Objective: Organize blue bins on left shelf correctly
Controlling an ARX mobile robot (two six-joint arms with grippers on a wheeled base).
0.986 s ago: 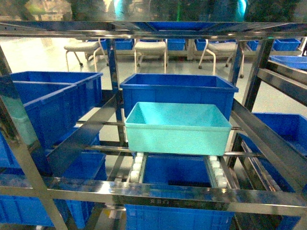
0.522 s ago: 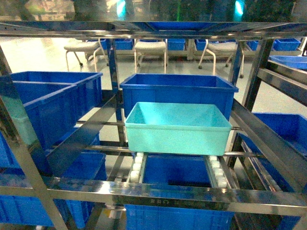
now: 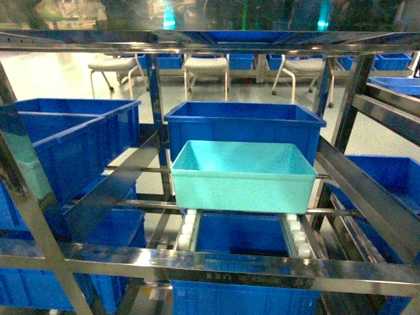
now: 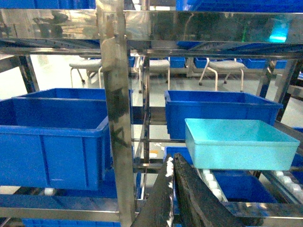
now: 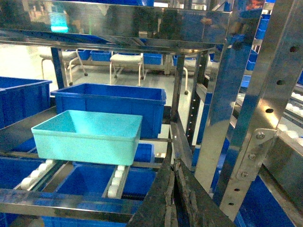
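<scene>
A pale turquoise bin (image 3: 243, 176) sits on the white roller tracks in the middle bay of the steel shelf (image 3: 230, 266), right in front of a dark blue bin (image 3: 244, 128). More dark blue bins (image 3: 59, 151) fill the left bay. Neither gripper shows in the head view. In the left wrist view my left gripper (image 4: 172, 157) is shut and empty, in front of the rack and left of the turquoise bin (image 4: 236, 146). My right gripper (image 5: 173, 161) is also shut and empty, to the right of that bin (image 5: 87, 135).
A steel post (image 4: 116, 118) stands just left of my left gripper. A perforated post (image 5: 265, 94) rises to the right of my right gripper. Dark blue bins lie on the lower tier (image 3: 239, 236) and in the right bay (image 3: 387, 177). Chairs (image 3: 205, 65) stand on the floor beyond.
</scene>
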